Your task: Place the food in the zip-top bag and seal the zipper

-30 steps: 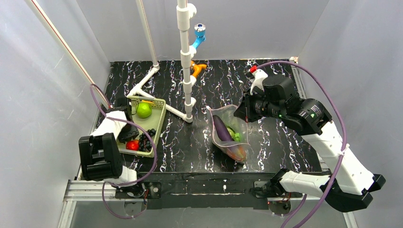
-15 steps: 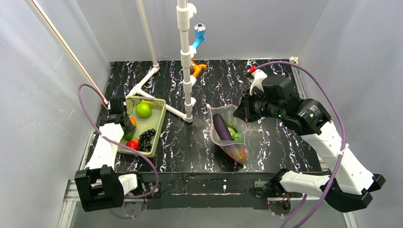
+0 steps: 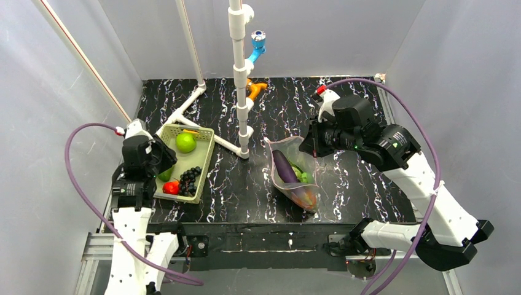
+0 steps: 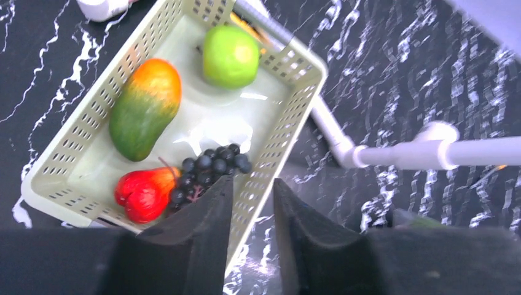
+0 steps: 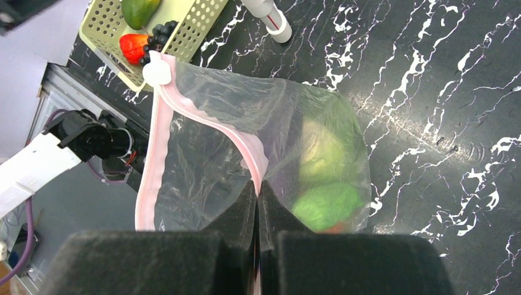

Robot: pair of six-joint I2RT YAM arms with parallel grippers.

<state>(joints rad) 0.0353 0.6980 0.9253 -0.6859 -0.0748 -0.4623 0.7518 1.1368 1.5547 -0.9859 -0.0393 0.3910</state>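
Note:
The clear zip-top bag (image 3: 293, 175) lies right of centre, mouth held up, with a purple piece (image 3: 284, 166) and green food (image 5: 325, 203) inside. My right gripper (image 5: 258, 187) is shut on the pink zipper (image 5: 209, 120) at the bag's mouth. More food lies in the pale green basket (image 4: 289, 98): a mango (image 4: 144, 107), a green round fruit (image 4: 230, 55), a red fruit (image 4: 144, 193) and dark grapes (image 4: 209, 169). My left gripper (image 4: 253, 187) hovers above the basket's left side, with a narrow gap between its jaws and nothing between them.
A white pipe frame (image 3: 239, 74) stands behind the basket, one pipe running along the table beside it (image 4: 393, 153). An orange piece (image 3: 255, 89) and a blue piece (image 3: 258, 43) hang on the post. A white slider (image 5: 158, 70) sits at the zipper's end.
My left gripper has risen out of the basket with nothing in it, and its jaws stand closer together. My right gripper has barely moved, still holding the bag's mouth.

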